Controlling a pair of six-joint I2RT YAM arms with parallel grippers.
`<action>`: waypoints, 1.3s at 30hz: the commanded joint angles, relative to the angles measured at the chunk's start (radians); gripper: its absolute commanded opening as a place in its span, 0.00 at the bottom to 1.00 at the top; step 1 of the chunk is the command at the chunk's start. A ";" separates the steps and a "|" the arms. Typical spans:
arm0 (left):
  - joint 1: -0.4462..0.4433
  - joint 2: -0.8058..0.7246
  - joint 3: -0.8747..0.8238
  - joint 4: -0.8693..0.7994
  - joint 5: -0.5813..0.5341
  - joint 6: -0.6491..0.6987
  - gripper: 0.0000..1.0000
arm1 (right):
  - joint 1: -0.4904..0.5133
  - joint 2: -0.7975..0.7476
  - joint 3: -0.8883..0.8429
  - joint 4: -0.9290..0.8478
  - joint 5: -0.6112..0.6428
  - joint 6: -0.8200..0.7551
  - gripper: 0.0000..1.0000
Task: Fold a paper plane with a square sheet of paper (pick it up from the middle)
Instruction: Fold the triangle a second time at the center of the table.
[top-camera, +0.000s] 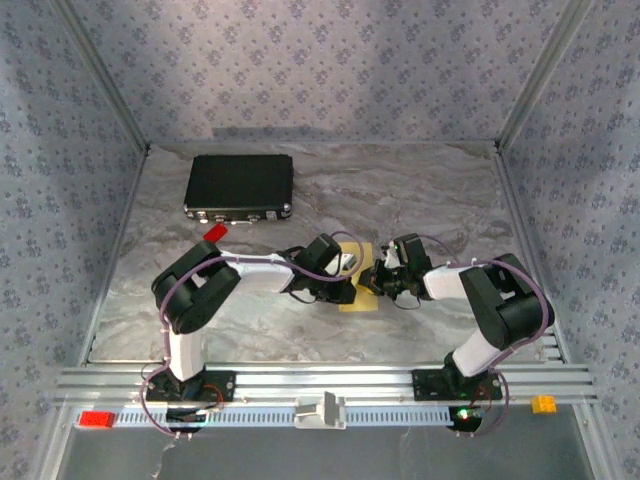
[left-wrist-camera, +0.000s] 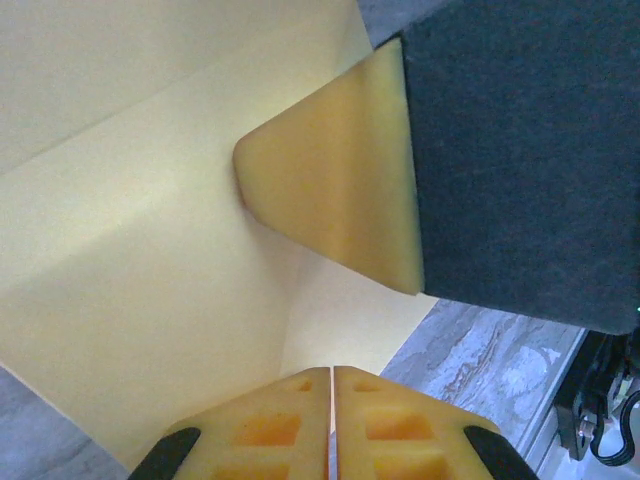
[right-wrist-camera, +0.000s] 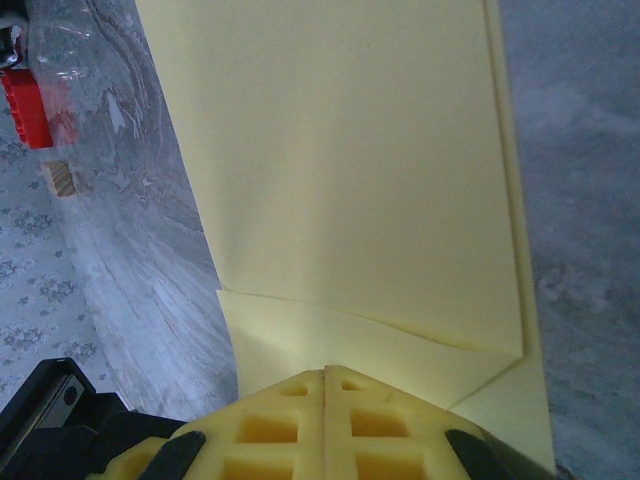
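Paper (top-camera: 358, 301) lay mid-tabletop (top-camera: 400, 190), early folds creased but no dart yet; most folding seemingly remained. Left tool (left-wrist-camera: 332, 375) and right tool (right-wrist-camera: 325, 375) were pressed together, tips at the paper

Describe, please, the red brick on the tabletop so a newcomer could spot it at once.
Find the black case at the back left of the table. Just in front of its left end lies the small red brick. Unlike the other red brick down on the near metal rail, it sits on the marbled surface.
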 joint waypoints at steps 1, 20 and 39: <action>0.000 0.008 -0.023 -0.022 -0.013 0.021 0.09 | -0.005 0.027 -0.015 -0.112 0.068 -0.014 0.02; -0.004 -0.108 -0.179 -0.016 -0.008 0.013 0.10 | -0.014 0.019 -0.015 -0.119 0.067 -0.018 0.02; 0.026 -0.029 0.021 0.049 0.011 -0.003 0.09 | -0.012 0.011 -0.016 -0.114 0.061 -0.010 0.02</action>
